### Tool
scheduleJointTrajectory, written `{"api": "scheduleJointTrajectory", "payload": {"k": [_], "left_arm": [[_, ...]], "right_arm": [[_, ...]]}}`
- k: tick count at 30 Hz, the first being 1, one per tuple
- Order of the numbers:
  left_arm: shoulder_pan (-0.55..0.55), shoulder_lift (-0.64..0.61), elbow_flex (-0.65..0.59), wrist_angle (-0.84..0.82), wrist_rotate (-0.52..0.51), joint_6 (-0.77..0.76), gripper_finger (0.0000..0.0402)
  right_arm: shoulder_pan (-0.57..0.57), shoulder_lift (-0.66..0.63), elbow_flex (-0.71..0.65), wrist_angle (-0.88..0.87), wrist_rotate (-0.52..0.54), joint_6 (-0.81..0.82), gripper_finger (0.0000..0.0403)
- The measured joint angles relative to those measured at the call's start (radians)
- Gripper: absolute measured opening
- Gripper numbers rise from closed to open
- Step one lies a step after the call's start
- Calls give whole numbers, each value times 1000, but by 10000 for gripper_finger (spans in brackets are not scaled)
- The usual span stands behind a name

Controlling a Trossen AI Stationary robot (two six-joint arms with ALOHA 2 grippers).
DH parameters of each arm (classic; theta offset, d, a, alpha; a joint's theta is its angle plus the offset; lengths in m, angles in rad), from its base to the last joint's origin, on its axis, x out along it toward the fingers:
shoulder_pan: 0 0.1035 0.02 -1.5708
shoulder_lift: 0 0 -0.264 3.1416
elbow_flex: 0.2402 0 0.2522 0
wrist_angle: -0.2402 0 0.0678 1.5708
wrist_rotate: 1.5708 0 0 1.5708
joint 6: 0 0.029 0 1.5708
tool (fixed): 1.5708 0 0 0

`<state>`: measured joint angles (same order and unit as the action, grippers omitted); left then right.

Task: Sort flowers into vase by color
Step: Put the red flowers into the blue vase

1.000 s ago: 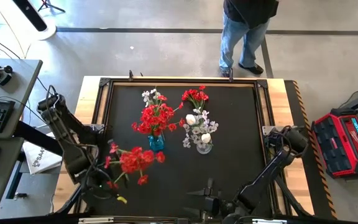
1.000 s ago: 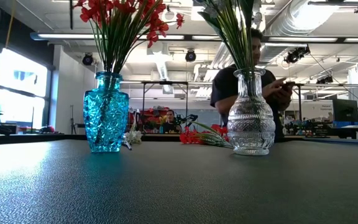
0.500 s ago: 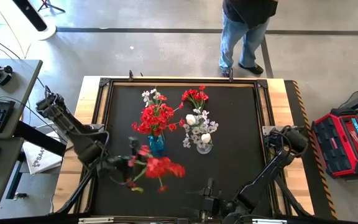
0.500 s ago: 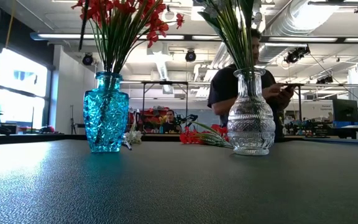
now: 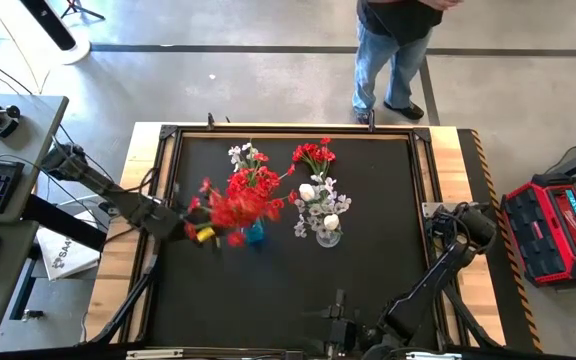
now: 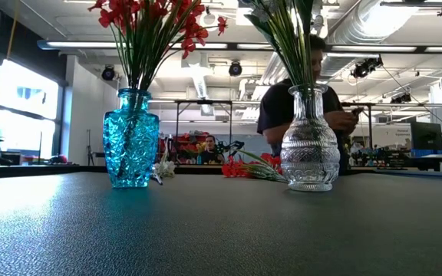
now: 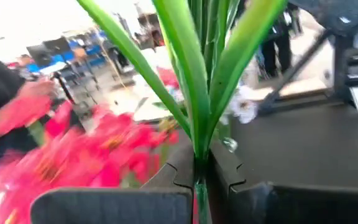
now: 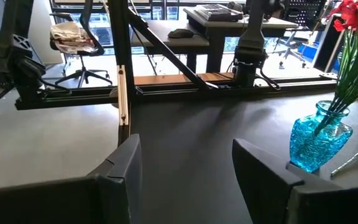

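Note:
My left gripper [image 5: 190, 228] is shut on a red-blossomed sprig [image 5: 226, 208], carried in the air at the left side of the blue vase [image 5: 254, 234]. That vase [image 6: 131, 138] holds a bunch of red flowers [image 6: 152, 23]. The clear vase [image 5: 328, 237] to its right holds white flowers [image 5: 316, 205]. A red sprig [image 5: 313, 155] and a white sprig [image 5: 240, 153] lie flat on the table near its far edge. My right gripper [image 8: 185, 168] is open and waits low at the near edge, right of the middle. My left gripper pinches the sprig's green stems [image 7: 199, 163] between its two fingers, low on the stems, where the long leaves fan out just past the fingertips [image 7: 225, 174]. The sprig is lifted clear of the table. Its red blossoms lean toward the blue vase.
A person [image 5: 398, 50] stands beyond the table's far edge and shows behind the clear vase [image 6: 309, 138] in the low view. A raised dark frame [image 5: 168, 170] borders the black table. There is bare table [image 5: 268, 290] in front of both vases.
My left gripper has carried the red sprig from the near left part of the table toward the far edge, up to the blue vase. The sprig has swung round, its blossoms now beside the vase's red bunch. The right arm has kept still.

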<state>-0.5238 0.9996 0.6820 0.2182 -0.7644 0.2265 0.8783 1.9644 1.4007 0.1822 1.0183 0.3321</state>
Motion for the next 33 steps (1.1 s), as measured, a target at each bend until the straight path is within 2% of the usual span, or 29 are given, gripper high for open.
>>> {"api": "scheduleJointTrajectory", "payload": {"k": [3,10,21,33], "left_arm": [[24,-56,-130,137,-1,11,0],[61,-92,-264,178,-9,-44,0],[13,-89,-276,165,-4,-89,4],[-24,-89,-275,97,-34,-244,5]], "right_arm": [[-1,0,0,-2,0,0,183],[-19,0,0,3,-3,1,183],[-27,0,0,31,-24,3,183],[-27,0,0,33,-25,1,183]]}}
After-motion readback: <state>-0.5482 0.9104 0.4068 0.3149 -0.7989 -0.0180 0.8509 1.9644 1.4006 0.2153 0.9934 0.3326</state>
